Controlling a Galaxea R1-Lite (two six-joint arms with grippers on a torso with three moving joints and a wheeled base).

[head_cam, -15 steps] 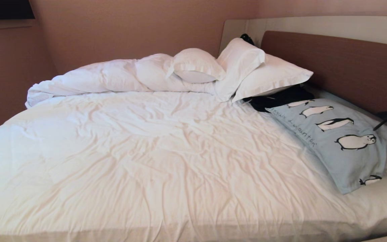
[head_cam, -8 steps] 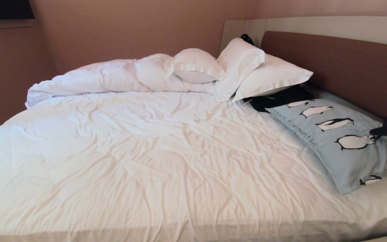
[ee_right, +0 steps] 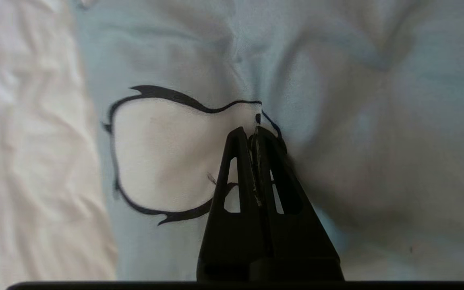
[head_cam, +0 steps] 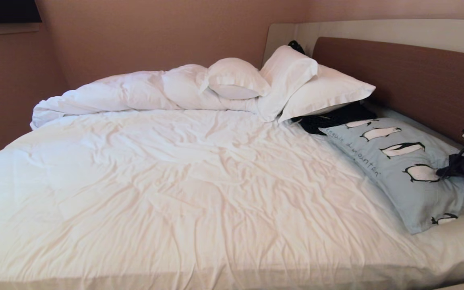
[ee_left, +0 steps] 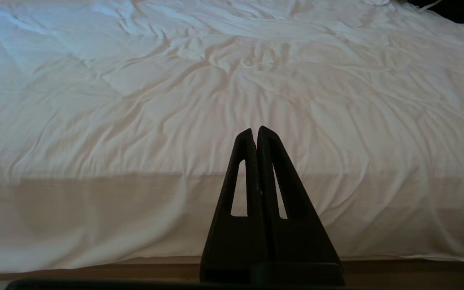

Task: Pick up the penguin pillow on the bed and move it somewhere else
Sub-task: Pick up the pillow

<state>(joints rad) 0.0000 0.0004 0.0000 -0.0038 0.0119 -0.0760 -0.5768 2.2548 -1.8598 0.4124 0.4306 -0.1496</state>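
1. Penguin pillow (head_cam: 401,169) lay at the bed's (head_cam: 199,193) right side, by the headboard.
2. Right tool (ee_right: 252,133) pressed together, pushing down on pillow fabric; left tool (ee_left: 255,133) closed, idle.
3. Pushing step; pillow still on the bed.

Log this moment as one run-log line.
right claw: shut, tips on penguin pillow | left claw: shut, idle over bed | pillow: not lifted
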